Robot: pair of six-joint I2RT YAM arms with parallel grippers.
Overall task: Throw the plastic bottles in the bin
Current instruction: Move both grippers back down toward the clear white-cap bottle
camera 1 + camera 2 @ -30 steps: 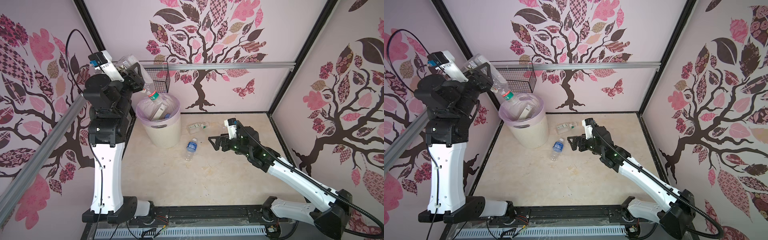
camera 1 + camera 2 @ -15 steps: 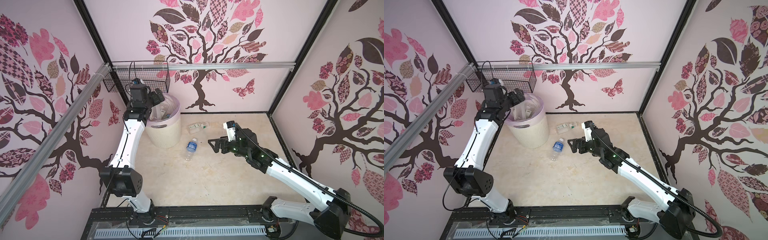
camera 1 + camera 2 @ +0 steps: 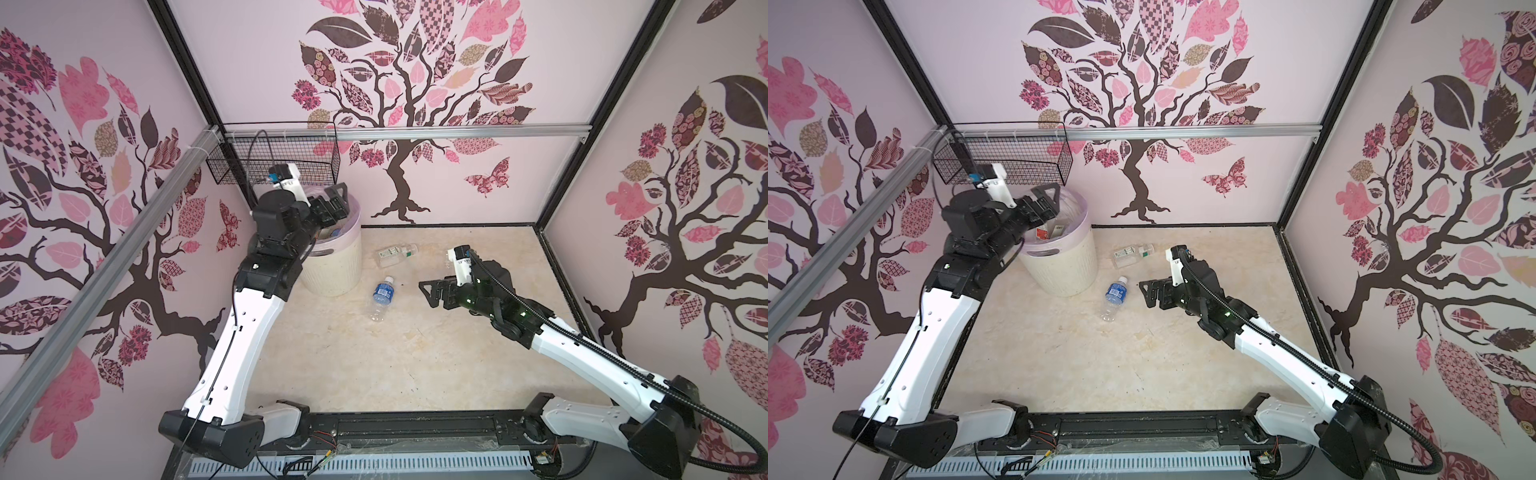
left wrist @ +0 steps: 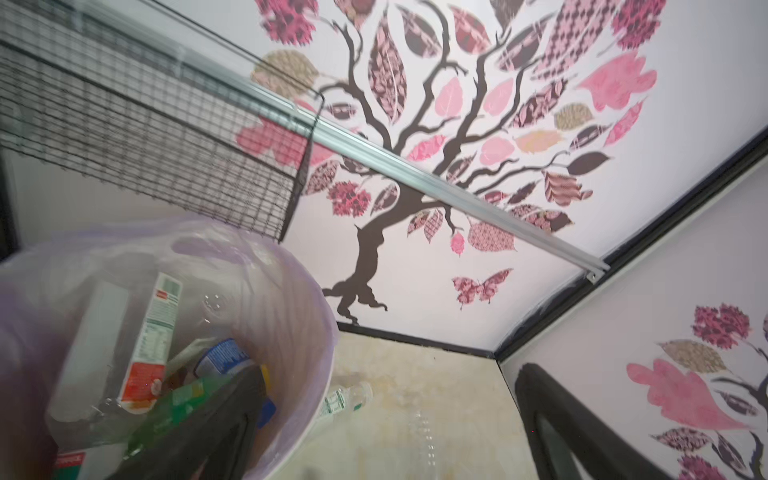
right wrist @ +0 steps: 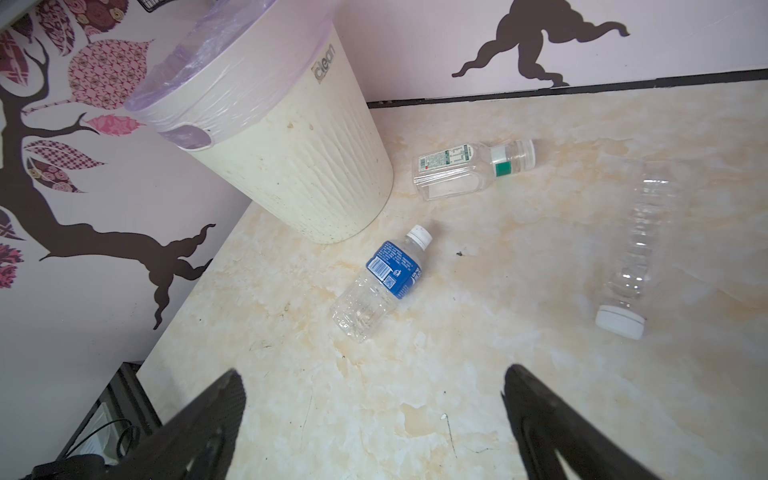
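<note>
The bin (image 3: 332,266) (image 3: 1064,266) is a cream ribbed bucket with a lilac bag, standing at the back left. My left gripper (image 3: 332,203) (image 4: 386,374) hangs open and empty over its rim (image 4: 307,291). Inside lie several plastic bottles, among them a green one (image 4: 178,411) and a white one with a red label (image 4: 149,345). On the floor lie a blue-labelled bottle (image 3: 381,297) (image 5: 384,282), a green-labelled clear bottle (image 3: 395,254) (image 5: 469,166) and a clear white-capped bottle (image 5: 631,249). My right gripper (image 3: 430,291) (image 5: 374,374) is open just right of the blue-labelled bottle.
A black wire mesh basket (image 3: 274,158) (image 4: 145,137) hangs on the aluminium rail (image 3: 457,133) above and behind the bin. Patterned walls close in the marbled floor (image 3: 395,353) on three sides. The arm bases stand along the front edge.
A second ago my left gripper held a clear bottle tilted over the bin; now it is open and empty there. The right arm has hardly moved.
</note>
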